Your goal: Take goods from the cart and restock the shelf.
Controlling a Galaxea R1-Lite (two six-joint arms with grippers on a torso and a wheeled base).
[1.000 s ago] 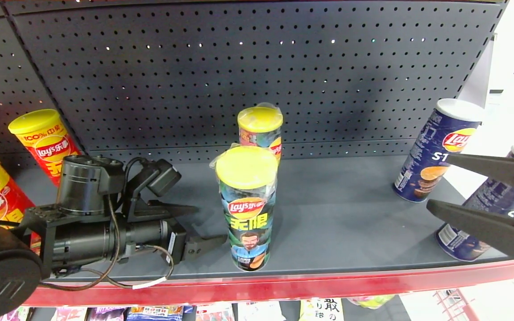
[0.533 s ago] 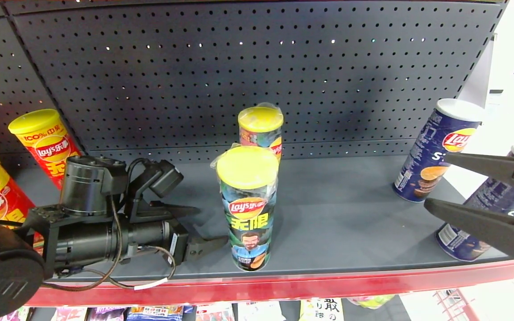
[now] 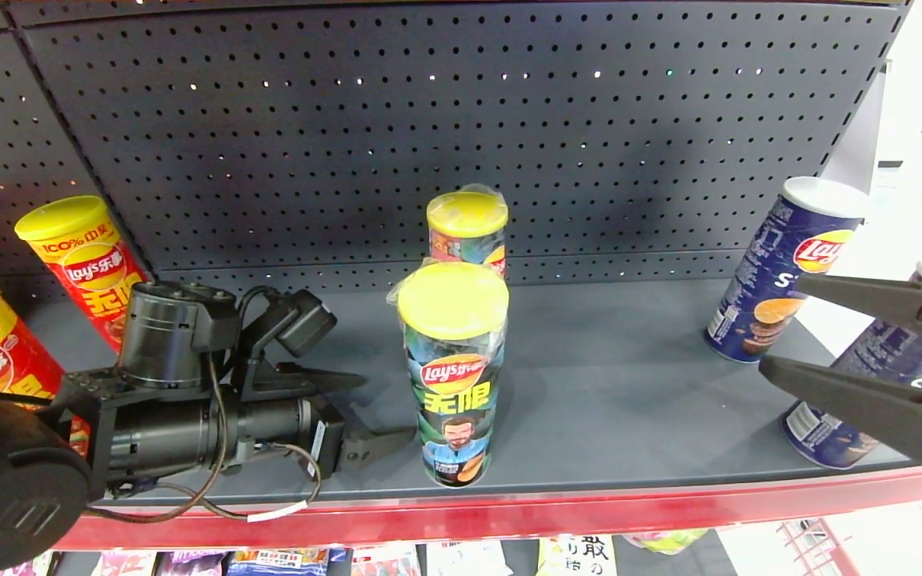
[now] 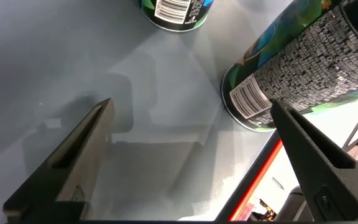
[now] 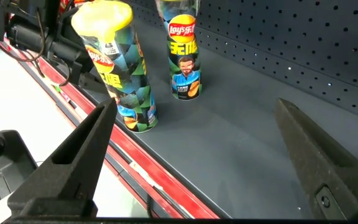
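Jaws of the left gripper (image 3: 385, 406) stand spread wide and hold nothing. The gripper lies level over the grey shelf (image 3: 613, 384), near its red front edge. The chip can (image 3: 453, 376) with the yellow lid stands upright at the gripper's 3 o'clock, just past the fingertips and outside the gap between them. The nearer fingertip (image 3: 405, 436) sits close against the can's lower side. It may be touching, but the head view does not settle that. In the left wrist view the chip can (image 4: 303, 62) rises just beyond one finger's tip, its base on the shelf.

A second yellow-lidded can (image 3: 467, 232) stands upright at 12 o'clock from the first, closer to the pegboard (image 3: 429, 120), with a small gap between the two. The right gripper (image 3: 781, 324) hangs at the shelf's right end, at 3 o'clock from the chip can and well apart from it, jaws wide and empty. Two blue cans (image 3: 781, 272) stand there, one partly behind its fingers. Two red-and-yellow cans (image 3: 85, 256) stand at the left end, at 9 o'clock.
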